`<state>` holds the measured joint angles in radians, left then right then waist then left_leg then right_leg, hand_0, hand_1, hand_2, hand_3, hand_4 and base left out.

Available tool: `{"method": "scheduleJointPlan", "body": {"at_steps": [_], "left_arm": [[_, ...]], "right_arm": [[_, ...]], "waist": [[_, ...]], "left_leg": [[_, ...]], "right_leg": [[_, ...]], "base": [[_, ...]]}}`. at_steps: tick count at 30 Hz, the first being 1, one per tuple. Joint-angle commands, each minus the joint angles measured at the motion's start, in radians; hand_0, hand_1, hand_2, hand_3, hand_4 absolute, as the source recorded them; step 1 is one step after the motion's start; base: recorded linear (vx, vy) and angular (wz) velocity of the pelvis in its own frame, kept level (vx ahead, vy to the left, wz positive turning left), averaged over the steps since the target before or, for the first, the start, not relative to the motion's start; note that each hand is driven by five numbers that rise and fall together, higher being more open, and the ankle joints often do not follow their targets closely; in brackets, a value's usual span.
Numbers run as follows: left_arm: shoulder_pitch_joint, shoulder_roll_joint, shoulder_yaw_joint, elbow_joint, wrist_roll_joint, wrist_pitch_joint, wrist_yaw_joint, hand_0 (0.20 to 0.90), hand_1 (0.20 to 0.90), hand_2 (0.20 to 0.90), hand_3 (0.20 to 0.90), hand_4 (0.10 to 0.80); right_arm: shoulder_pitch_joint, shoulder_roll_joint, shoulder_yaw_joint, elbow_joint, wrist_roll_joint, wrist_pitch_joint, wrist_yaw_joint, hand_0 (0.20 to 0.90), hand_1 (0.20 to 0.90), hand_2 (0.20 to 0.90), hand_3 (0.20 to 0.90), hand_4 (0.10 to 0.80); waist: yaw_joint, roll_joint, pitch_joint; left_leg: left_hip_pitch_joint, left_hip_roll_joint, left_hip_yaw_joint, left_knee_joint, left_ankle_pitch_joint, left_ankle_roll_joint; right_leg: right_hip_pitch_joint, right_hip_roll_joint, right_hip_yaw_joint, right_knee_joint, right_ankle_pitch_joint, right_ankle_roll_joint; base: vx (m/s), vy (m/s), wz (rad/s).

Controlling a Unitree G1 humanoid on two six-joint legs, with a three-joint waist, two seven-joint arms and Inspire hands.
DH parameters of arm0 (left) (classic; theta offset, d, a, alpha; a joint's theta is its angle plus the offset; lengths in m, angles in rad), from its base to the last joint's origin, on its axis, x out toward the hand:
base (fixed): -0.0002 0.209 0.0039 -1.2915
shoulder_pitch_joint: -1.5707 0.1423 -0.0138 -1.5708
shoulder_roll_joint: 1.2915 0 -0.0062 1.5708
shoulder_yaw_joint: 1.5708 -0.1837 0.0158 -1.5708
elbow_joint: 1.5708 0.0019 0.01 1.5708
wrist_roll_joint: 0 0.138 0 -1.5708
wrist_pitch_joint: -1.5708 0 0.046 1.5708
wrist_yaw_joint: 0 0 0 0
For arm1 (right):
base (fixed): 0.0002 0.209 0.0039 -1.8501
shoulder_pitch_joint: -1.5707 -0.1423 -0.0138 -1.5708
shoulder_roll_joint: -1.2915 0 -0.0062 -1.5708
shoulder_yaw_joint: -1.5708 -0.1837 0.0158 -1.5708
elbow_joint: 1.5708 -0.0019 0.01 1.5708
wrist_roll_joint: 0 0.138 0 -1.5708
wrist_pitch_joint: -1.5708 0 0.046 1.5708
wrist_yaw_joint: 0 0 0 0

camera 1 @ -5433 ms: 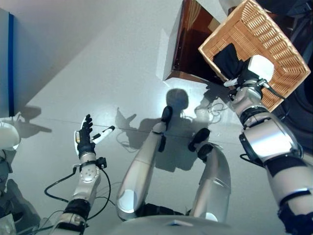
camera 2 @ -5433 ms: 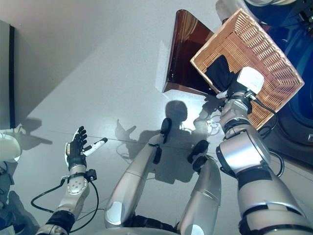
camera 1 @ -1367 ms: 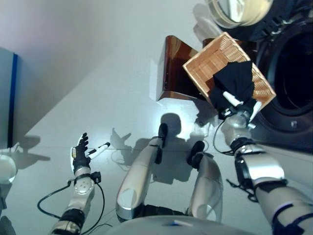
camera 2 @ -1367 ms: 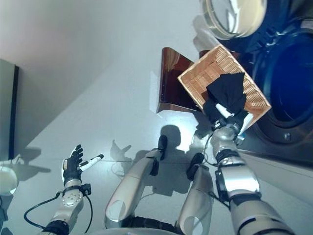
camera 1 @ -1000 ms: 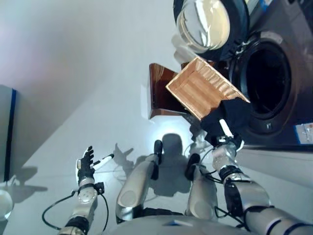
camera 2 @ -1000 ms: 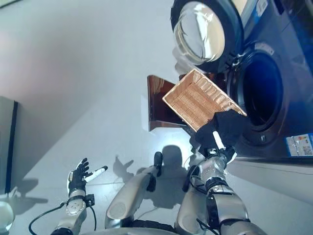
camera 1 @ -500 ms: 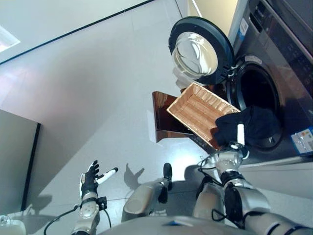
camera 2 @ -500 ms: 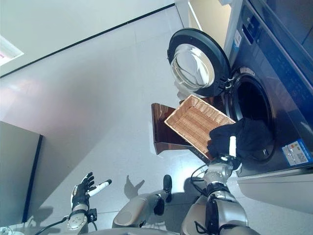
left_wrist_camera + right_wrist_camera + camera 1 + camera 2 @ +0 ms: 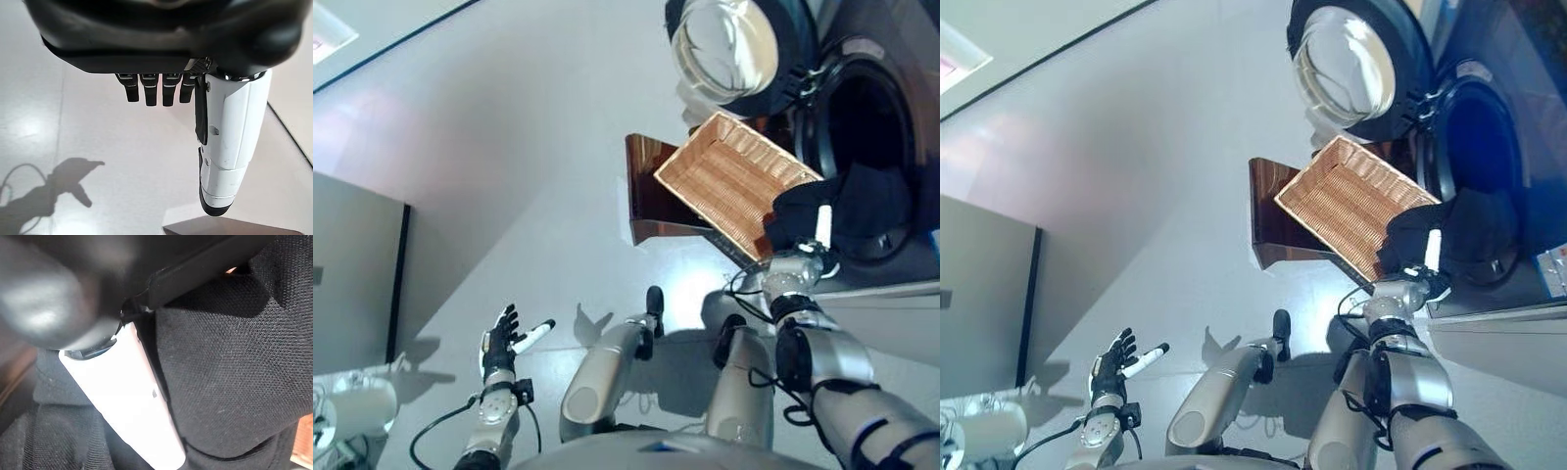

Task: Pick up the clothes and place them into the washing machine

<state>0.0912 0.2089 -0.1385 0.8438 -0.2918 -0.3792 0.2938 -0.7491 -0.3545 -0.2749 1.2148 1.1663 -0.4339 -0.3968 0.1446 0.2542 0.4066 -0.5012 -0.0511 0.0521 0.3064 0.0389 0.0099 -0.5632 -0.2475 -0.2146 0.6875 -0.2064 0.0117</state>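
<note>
Black cloth, the clothes point(image 9: 847, 208), hangs bunched at the lower rim of the washing machine's point(image 9: 886, 108) round opening in the left eye view, partly inside the dark drum and partly draped over the near end of a wicker basket point(image 9: 734, 181). The right hand point(image 9: 800, 262) is up against the underside of that bundle, its white-covered thumb lying upright on the fabric. The basket is tilted and rests on a dark brown stand point(image 9: 656, 196) beside the machine, and the round glass door point(image 9: 729, 44) is swung wide open above it. Far off at the lower left, the left hand point(image 9: 499, 343) is held over the pale floor point(image 9: 509, 147), well apart from everything else.

From the right eye view the same layout shows: the clothes point(image 9: 1464, 230) sit at the mouth of the drum, touching the basket's point(image 9: 1347, 201) near corner.

Seen from the left wrist view, the left hand's fingers point(image 9: 146, 90) are straight and side by side, the white thumb spread away from them, with nothing held.

Filling the right wrist view is the black fabric point(image 9: 225, 362), with the right hand's white thumb point(image 9: 132, 396) pressed flat into it, pinching the cloth against the hand's dark bulk; its fingers are hidden.
</note>
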Motion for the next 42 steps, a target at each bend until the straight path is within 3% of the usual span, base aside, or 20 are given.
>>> {"method": "scheduleJointPlan", "body": {"at_steps": [1, 5, 9, 13, 14, 19, 25, 30, 33, 42], "left_arm": [[0.022, 0.092, 0.038, -0.051, -0.024, -0.062, 0.057, 0.900, 0.900, 0.900, 0.900, 0.800], [0.010, 0.094, 0.031, -0.051, -0.027, -0.060, 0.064, 0.900, 0.900, 0.900, 0.900, 0.800], [0.001, 0.082, 0.023, -0.020, -0.018, -0.052, 0.071, 0.900, 0.900, 0.900, 0.900, 0.800], [-0.007, 0.071, 0.035, 0.002, -0.008, -0.046, 0.072, 0.900, 0.900, 0.900, 0.900, 0.800], [-0.003, 0.053, 0.049, 0.034, -0.023, -0.041, 0.064, 0.900, 0.900, 0.900, 0.900, 0.800], [-0.019, 0.022, 0.068, 0.131, -0.048, -0.027, 0.048, 0.900, 0.900, 0.900, 0.900, 0.800], [-0.001, 0.011, 0.055, 0.196, 0.012, -0.011, 0.050, 0.900, 0.900, 0.900, 0.900, 0.800], [0.025, 0.017, 0.023, 0.246, 0.130, 0.017, 0.031, 0.900, 0.900, 0.900, 0.900, 0.800], [0.043, 0.018, 0.020, 0.268, 0.158, 0.022, 0.011, 0.900, 0.900, 0.900, 0.900, 0.800], [0.086, 0.018, 0.065, 0.399, 0.228, 0.041, -0.050, 0.900, 0.900, 0.900, 0.900, 0.800]], "right_arm": [[-0.137, -0.149, 0.017, -0.012, -0.062, -0.079, 0.002, 0.200, 0.200, 0.200, 0.200, 0.300], [-0.154, -0.167, 0.040, -0.022, -0.075, -0.078, -0.001, 0.200, 0.200, 0.200, 0.200, 0.300], [-0.066, -0.087, 0.098, -0.053, -0.149, -0.034, 0.036, 0.200, 0.200, 0.200, 0.200, 0.300], [0.035, -0.016, 0.148, -0.106, -0.211, -0.003, 0.064, 0.200, 0.200, 0.200, 0.200, 0.300], [0.112, 0.044, 0.154, -0.165, -0.211, 0.003, 0.080, 0.200, 0.200, 0.200, 0.200, 0.300], [0.265, 0.128, 0.180, -0.256, -0.258, 0.024, 0.108, 0.200, 0.200, 0.200, 0.200, 0.300], [0.447, 0.147, 0.199, -0.375, -0.408, 0.059, 0.102, 0.200, 0.200, 0.200, 0.200, 0.300], [0.612, 0.129, 0.209, -0.414, -0.596, 0.107, 0.107, 0.200, 0.200, 0.200, 0.200, 0.300], [0.686, 0.142, 0.195, -0.428, -0.606, 0.117, 0.136, 0.200, 0.200, 0.200, 0.200, 0.300], [0.942, 0.207, 0.157, -0.258, -0.741, 0.171, 0.219, 0.200, 0.200, 0.200, 0.200, 0.300]], "waist": [[0.023, -0.025, -0.057], [0.037, -0.016, -0.050], [0.029, -0.029, -0.056], [0.013, -0.054, -0.073], [-0.004, -0.074, -0.090], [-0.042, -0.112, -0.131], [-0.092, -0.177, -0.200], [-0.131, -0.216, -0.261], [-0.142, -0.230, -0.288], [-0.167, -0.280, -0.385]], "left_leg": [[-0.034, -0.028, -0.024, 0.068, -0.054, -0.021], [-0.005, -0.037, -0.048, 0.010, -0.025, -0.032], [0.071, -0.032, -0.060, -0.078, 0.021, -0.032], [0.114, -0.028, -0.064, -0.150, 0.049, -0.038], [0.152, -0.023, -0.059, -0.193, 0.052, -0.032], [0.215, -0.005, -0.043, -0.227, 0.047, -0.035], [0.321, 0.021, -0.004, -0.292, 0.054, -0.047], [0.375, 0.024, 0.025, -0.327, 0.054, -0.050], [0.392, 0.026, 0.038, -0.341, 0.053, -0.049], [0.461, 0.024, 0.079, -0.356, 0.034, -0.041]], "right_leg": [[0.046, -0.001, -0.031, -0.111, 0.040, 0.041], [0.065, -0.002, -0.046, -0.130, 0.040, 0.038], [0.128, 0.013, -0.074, -0.188, 0.066, 0.029], [0.159, 0.024, -0.084, -0.244, 0.078, 0.028], [0.193, 0.032, -0.092, -0.277, 0.087, 0.034], [0.275, 0.054, -0.088, -0.373, 0.118, 0.048], [0.399, 0.086, -0.078, -0.513, 0.175, 0.066], [0.458, 0.101, -0.066, -0.585, 0.205, 0.084], [0.474, 0.104, -0.058, -0.605, 0.219, 0.092], [0.526, 0.109, -0.012, -0.652, 0.257, 0.110]], "base": [[0.111, -0.074, 0.22], [0.026, -0.043, 0.27], [0.019, -0.005, 0.07], [0.059, -0.001, -0.13], [0.095, -0.032, -0.14], [0.070, -0.012, -0.07], [0.084, -0.008, -0.21], [0.024, 0.006, -0.11], [0.000, 0.016, -0.11], [-0.032, 0.020, -0.19]]}}
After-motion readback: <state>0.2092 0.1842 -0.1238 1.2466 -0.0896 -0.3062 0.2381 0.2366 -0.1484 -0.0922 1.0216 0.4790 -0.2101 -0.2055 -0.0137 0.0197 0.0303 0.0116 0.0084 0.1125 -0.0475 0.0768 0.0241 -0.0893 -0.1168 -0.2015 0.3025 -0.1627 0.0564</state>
